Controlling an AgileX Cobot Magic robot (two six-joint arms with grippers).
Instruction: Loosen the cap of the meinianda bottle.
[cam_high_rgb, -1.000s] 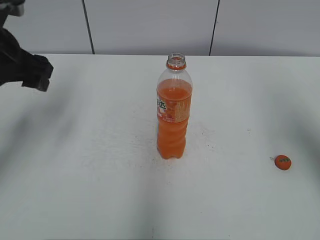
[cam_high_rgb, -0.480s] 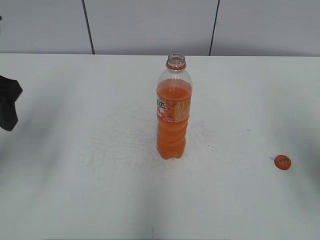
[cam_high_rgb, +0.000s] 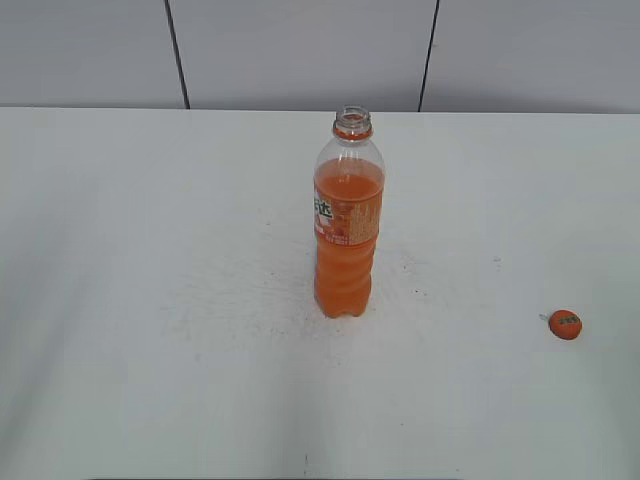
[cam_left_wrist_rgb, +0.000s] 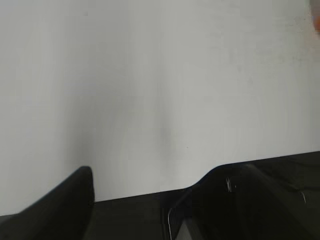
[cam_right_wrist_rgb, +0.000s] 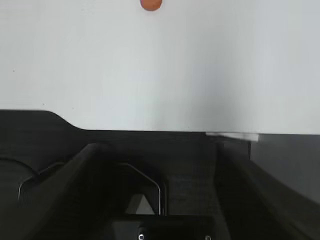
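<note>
Jaws: neither pair appears in the exterior view. Each wrist view shows only dark parts of its own arm along the lower edge, and both pairs of jaws stand apart. Nothing is held in either view.

The white surface (cam_high_rgb: 150, 380) carries two items. The meinianda bottle (cam_high_rgb: 347, 250) stands upright near the centre, long axis vertical, neck open, orange neck ring in place. The cap (cam_high_rgb: 565, 324) lies flat on the surface, well apart from the bottle, toward the right front. The task therefore reads as complete or past completion.

Relation for any further move: the right wrist view shows the cap (cam_right_wrist_rgb: 150, 4) straight ahead at its top edge, so the right arm is judged nearer.

Markings: the orange label shows white characters, only partly readable; the cap bears a dark logo, too small to read.
</note>
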